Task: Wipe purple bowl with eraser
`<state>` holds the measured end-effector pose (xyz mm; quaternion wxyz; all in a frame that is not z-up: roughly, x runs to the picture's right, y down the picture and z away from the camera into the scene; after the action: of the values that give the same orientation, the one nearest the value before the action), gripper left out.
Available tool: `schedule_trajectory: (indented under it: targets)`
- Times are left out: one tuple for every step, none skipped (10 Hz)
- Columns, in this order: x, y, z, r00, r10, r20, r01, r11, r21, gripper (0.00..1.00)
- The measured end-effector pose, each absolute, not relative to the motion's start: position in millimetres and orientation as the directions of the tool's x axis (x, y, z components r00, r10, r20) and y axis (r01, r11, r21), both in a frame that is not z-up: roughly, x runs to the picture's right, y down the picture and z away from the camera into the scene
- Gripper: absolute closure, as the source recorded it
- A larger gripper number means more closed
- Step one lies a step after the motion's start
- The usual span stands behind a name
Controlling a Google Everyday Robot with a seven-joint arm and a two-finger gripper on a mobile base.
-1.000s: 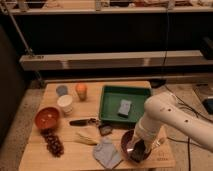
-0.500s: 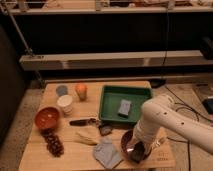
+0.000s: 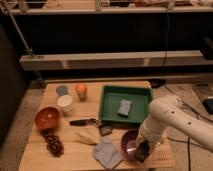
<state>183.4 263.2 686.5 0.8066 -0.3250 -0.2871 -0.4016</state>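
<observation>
- Far left, an orange-red bowl [image 3: 47, 118] sits on the wooden table [image 3: 75, 157]. It is round with a glossy inside, and a dark, knobbly cluster [image 3: 53, 143] lies in front of it.
- Next come a smooth white cup [image 3: 65, 103], a small grey-blue round thing [image 3: 61, 90] and an orange [image 3: 81, 90] with a matte skin.
- Mid-table, a slim dark-handled tool [image 3: 81, 121] lies flat, with a small dark object [image 3: 105, 130] at its right end that I cannot identify.
- In front of the tool are a pale yellowish piece [image 3: 87, 138] and a soft, crumpled grey-blue cloth [image 3: 107, 152].
- The green tray [image 3: 142, 94] is rectangular with raised walls and holds a flat grey-blue block [image 3: 124, 107].
- The purple bowl [image 3: 127, 146] stands at the table's front right, just beside the cloth. It is round and dark maroon outside, paler and shiny inside.
- The gripper [image 3: 142, 148], at the end of the white arm [image 3: 167, 117], reaches down at the bowl's right rim. Its fingers are pinched narrow on a black flat-sided block, which I take to be the eraser [image 3: 140, 153], set against the bowl's inner right side.
- Progress, as I judge it: the eraser is picked up and brought to the bowl, and wiping looks under way. How much of the inside is covered cannot be told, and the left side likely remains.
</observation>
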Motion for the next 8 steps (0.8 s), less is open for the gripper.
schedule_trajectory:
  targets:
    - [186.5,260.9,692.3,0.519,-0.453,0.725,0.828,0.478,-0.294,0.90]
    - [186.0,257.8,696.6,0.521,-0.450,0.725,0.825,0.484,-0.292,0.90]
    - [180.2,253.4,699.3,0.512,-0.454,0.729,0.829,0.485,-0.280,0.90]
    - [171.7,249.1,700.6,0.499,-0.463,0.733,0.835,0.482,-0.264,0.90]
    - [160.7,243.7,703.1,0.482,-0.474,0.737,0.844,0.477,-0.245,0.90]
    - [152.0,239.6,704.7,0.471,-0.482,0.739,0.849,0.475,-0.230,0.90]
    - [138.0,236.2,705.2,0.448,-0.494,0.745,0.860,0.465,-0.209,0.90]
    - [127.1,236.9,705.1,0.424,-0.503,0.753,0.872,0.450,-0.191,0.90]
